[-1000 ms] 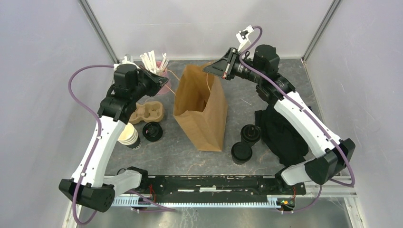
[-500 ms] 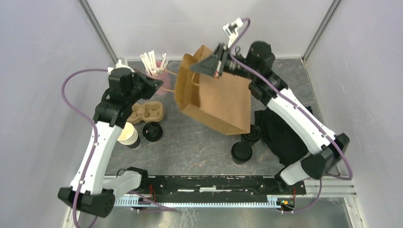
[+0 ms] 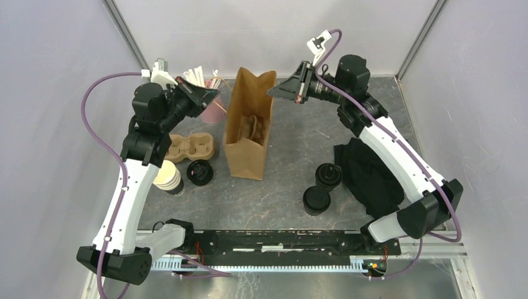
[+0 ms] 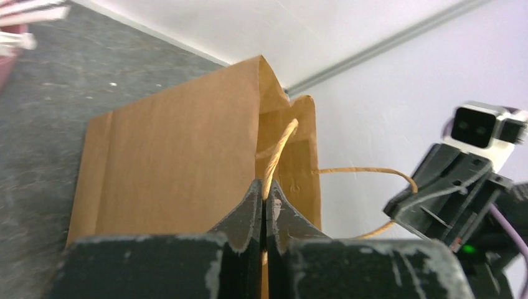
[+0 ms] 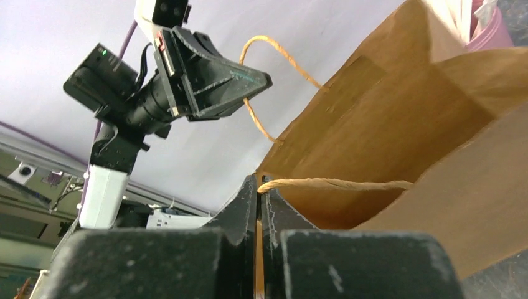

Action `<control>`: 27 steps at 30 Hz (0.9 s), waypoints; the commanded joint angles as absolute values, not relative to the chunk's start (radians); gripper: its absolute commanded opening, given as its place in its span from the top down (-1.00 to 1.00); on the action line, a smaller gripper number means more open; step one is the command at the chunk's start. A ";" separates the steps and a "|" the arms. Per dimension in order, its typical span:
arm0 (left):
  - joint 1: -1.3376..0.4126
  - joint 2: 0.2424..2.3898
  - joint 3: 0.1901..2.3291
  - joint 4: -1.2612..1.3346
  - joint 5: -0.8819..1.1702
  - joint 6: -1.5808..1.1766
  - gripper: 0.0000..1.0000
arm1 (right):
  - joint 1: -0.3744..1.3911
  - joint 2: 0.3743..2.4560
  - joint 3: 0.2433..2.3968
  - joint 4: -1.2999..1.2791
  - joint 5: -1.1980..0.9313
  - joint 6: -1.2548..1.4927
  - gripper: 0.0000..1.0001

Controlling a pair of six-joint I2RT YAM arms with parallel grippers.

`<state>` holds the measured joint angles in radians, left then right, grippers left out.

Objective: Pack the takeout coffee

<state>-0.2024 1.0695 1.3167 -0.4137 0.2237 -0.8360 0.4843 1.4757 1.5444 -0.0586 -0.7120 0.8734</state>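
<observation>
Swung up and tilted toward the right arm half a second ago, the bag (image 3: 248, 142) now hangs upright again above the tabletop (image 3: 286, 187), with its mouth held open between the 2 tools. Meanwhile the left tool (image 3: 216, 95) has lifted a little. Its fingers are pressed together on a twine handle (image 4: 277, 152), and the cord rises straight out from between the tips. The right tool (image 3: 271, 92) is pinched just as tight on the other handle (image 5: 336, 182), which runs taut from its tips to the bag's wall. Each tool hangs just beside the bag's top edge, 1 on each side.

The coffee sits apart from both tools. On the base side of the right tool, well away from it, a lidded cup (image 3: 328, 174) stands with another lidded cup (image 3: 316, 200) just beside it, near a black cloth (image 3: 370, 180). A 3rd lidded cup (image 3: 200, 172) stands on the base side of the left tool, next to an open cup (image 3: 168, 177) and a pulp carrier (image 3: 193, 147). A pink cup (image 3: 215, 113) of white sticks stands right under the left tool.
</observation>
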 commanded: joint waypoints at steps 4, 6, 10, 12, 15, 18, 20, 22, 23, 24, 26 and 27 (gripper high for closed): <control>-0.199 1.018 1.204 -0.209 0.471 -0.793 0.97 | 0.487 1.278 1.242 0.055 -0.792 0.828 1.00; -0.199 1.009 1.165 -0.184 0.503 -0.805 0.96 | 0.494 1.221 1.139 0.043 -0.790 0.804 0.96; -0.200 1.001 1.109 -0.112 0.637 -0.831 0.96 | 0.509 1.115 1.012 -0.057 -0.801 0.646 0.92; -0.202 0.998 1.076 -0.016 0.748 -0.872 0.97 | 0.512 1.073 0.959 -0.046 -0.823 0.601 0.88; -0.207 1.006 1.063 0.083 0.867 -0.906 0.96 | 0.513 1.039 0.920 -0.017 -0.849 0.580 0.88; -0.211 1.037 1.108 0.009 0.916 -0.827 0.97 | 0.518 1.010 0.864 -0.026 -0.840 0.538 0.92; -0.217 1.069 1.113 0.015 0.945 -0.835 0.96 | 0.526 0.975 0.798 -0.048 -0.827 0.487 0.94; -0.233 1.108 1.129 0.042 0.958 -0.865 0.96 | 0.526 0.957 0.747 -0.081 -0.835 0.447 0.94; -0.245 1.131 1.146 0.054 0.960 -0.878 0.96 | 0.527 0.951 0.732 -0.112 -0.841 0.429 0.95; -0.263 1.154 1.163 0.059 0.959 -0.889 0.96 | 0.526 0.944 0.715 -0.130 -0.851 0.417 0.95; -0.302 1.198 1.200 0.033 0.954 -0.882 0.96 | 0.527 0.933 0.698 -0.152 -0.860 0.408 0.96; -0.315 1.216 1.212 0.011 0.947 -0.877 0.96 | 0.526 0.930 0.701 -0.164 -0.863 0.399 0.96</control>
